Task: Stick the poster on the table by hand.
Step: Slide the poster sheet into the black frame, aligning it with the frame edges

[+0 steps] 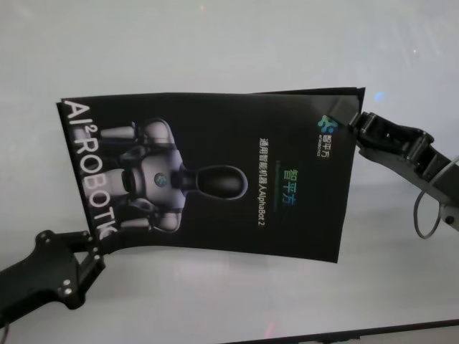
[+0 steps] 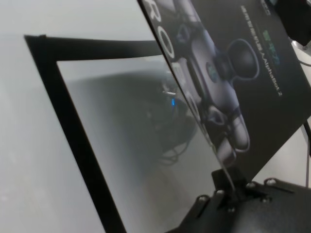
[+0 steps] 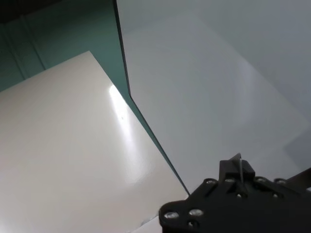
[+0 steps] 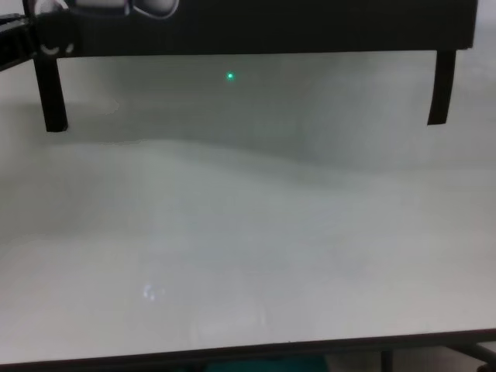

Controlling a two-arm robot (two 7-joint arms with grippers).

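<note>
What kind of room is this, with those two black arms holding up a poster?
Probably a robotics lab or demo space. A bare white table fills the view, and the left claw and right claw each pinch a corner of a poster advertising a robot.

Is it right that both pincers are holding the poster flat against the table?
Not quite. Both the left pincer and right pincer do hold the poster, but it hangs above the table, as the chest view shows.
</note>
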